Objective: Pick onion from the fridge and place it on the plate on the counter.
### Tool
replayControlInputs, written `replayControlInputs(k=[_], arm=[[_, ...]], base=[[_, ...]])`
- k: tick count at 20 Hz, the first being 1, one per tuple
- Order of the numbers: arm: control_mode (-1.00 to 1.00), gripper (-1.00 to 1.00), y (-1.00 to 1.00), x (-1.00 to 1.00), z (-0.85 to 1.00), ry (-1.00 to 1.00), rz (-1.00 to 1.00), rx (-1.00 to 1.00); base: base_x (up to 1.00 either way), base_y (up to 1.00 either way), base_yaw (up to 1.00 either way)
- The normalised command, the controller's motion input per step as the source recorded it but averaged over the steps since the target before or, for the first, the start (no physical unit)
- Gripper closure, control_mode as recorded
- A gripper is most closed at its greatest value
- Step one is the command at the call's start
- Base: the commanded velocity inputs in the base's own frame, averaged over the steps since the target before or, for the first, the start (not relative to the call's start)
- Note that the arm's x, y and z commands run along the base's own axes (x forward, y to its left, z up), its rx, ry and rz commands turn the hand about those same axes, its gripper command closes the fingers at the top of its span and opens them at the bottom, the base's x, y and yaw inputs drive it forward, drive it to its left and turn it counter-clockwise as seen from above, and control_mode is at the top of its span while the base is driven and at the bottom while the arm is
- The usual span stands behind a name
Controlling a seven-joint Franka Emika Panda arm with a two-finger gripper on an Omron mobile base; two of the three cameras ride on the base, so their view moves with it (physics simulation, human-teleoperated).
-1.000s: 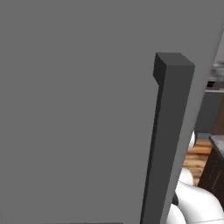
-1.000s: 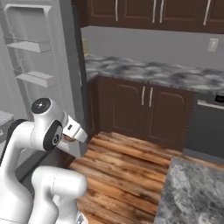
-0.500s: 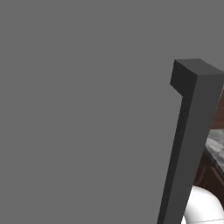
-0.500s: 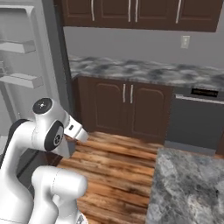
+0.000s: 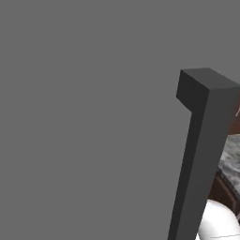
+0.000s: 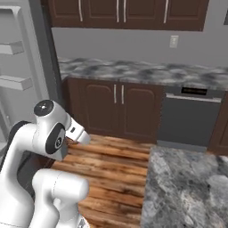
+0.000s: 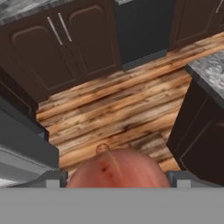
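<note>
Bg only: grey wall (image 6: 133, 44) with a white outlet (image 6: 173, 41) above the marbled back desk (image 6: 147, 72). Dark brown upper cabinets (image 6: 120, 11) with silver handles, matching lower cabinets (image 6: 116, 104) under the desk's front edge. Dark grey dishwasher (image 6: 187, 116) just beside them, right side. Wood plank floor (image 6: 111, 164). Second marbled desk (image 6: 187, 191) at lower right, corner toward the floor. Flat, even light.

Light was even, diffuse, rendered; no clear source, no glare. Fridge (image 5: 84, 117) panel read flat mid-grey, shadeless, its handle (image 5: 199, 154) darker. Soft shading only under counter (image 6: 133, 71) overhang and on wood floor (image 7: 113, 113). Textures coarse, slightly blurry. Onion (image 7: 117, 169) at close range looked soft, smeared.
</note>
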Motion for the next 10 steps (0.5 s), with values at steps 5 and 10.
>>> replayControlInputs(k=[5, 10], arm=[[1.0, 1.0, 0.0, 0.0, 0.0, 0.0, 0.0, 0.0], [1.0, 1.0, 0.0, 0.0, 0.0, 0.0, 0.0, 0.0]], base=[[0.27, -0.36, -0.12], [0.49, -0.24, -0.09]])
